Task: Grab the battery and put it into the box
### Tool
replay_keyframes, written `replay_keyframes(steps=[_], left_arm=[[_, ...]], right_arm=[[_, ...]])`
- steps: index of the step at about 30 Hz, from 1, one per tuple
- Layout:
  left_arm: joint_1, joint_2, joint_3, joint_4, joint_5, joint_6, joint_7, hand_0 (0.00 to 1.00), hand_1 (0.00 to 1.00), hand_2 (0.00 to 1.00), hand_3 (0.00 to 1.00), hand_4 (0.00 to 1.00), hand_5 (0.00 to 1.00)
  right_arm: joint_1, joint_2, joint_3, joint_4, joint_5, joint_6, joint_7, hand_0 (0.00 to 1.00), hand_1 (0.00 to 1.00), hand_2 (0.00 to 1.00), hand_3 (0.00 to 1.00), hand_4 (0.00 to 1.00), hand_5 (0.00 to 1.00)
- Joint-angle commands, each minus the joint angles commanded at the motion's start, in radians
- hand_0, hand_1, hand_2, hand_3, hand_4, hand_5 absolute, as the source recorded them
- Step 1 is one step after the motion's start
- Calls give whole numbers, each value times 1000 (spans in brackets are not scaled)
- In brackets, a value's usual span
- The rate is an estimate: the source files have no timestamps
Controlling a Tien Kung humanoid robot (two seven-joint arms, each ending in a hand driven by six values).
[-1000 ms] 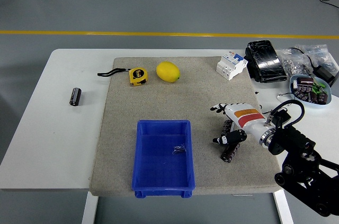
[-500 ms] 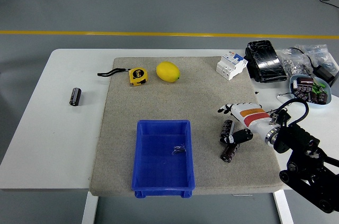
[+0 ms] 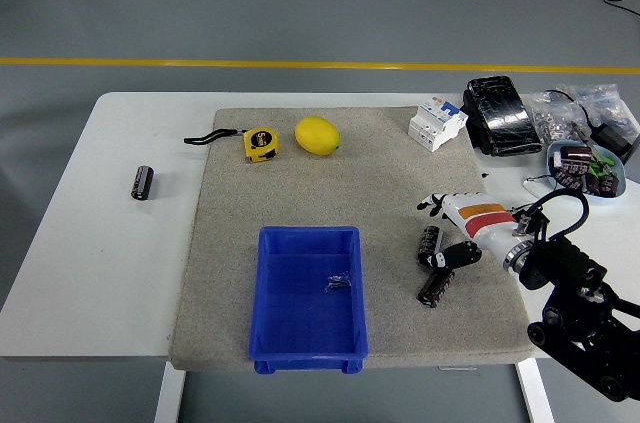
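Observation:
Two dark cylindrical batteries lie on the grey mat at the right: one just left of my right hand, the other a little nearer the front edge. A third battery lies on the bare white table at the far left. The blue box sits at the mat's front middle with a small dark scrap inside. My right hand, white with an orange stripe, hovers beside the two batteries with fingers spread and thumb close to the upper one, holding nothing. The left arm is out of view.
A yellow tape measure and a lemon lie at the mat's back. A white breaker, a black pack, bags of parts and a blue bowl crowd the back right.
My right hand has drawn back to the right, away from over the two batteries. The batteries have stayed where they were on the mat.

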Motion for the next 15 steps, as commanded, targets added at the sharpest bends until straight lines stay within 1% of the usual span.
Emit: replay_keyframes(steps=[1, 2, 7, 8, 13, 14, 15], left_arm=[[-2, 0, 1, 0, -1, 1, 0, 682, 649, 677, 615, 618, 665], [-3, -1, 2, 0, -3, 1, -1, 681, 649, 677, 614, 620, 668], [-7, -2, 2, 1, -2, 1, -2, 681, 649, 677, 614, 620, 668], [-7, -2, 2, 0, -3, 1, -2, 681, 651, 678, 614, 618, 666], [-7, -3, 2, 0, -1, 0, -2, 681, 651, 678, 614, 618, 666], [-7, -3, 2, 0, -2, 0, -3, 681, 651, 680, 614, 618, 666], [-7, -3, 2, 0, -2, 0, -3, 681, 651, 680, 614, 618, 666]], right_arm=[[1, 0, 0, -2, 1, -4, 0, 489, 556, 602, 731, 998, 241], [1, 0, 0, -3, 1, -6, 1, 350, 501, 552, 709, 998, 205], [2, 2, -2, -9, 6, -15, 6, 350, 501, 552, 709, 998, 205], [2, 2, -3, -10, 7, -14, 6, 294, 470, 525, 653, 998, 181], [0, 3, -3, -13, 10, -15, 10, 294, 470, 525, 653, 998, 181], [0, 2, -4, -14, 11, -15, 11, 260, 462, 523, 639, 998, 187], [0, 2, -4, -14, 12, -16, 12, 260, 462, 523, 639, 998, 187]])
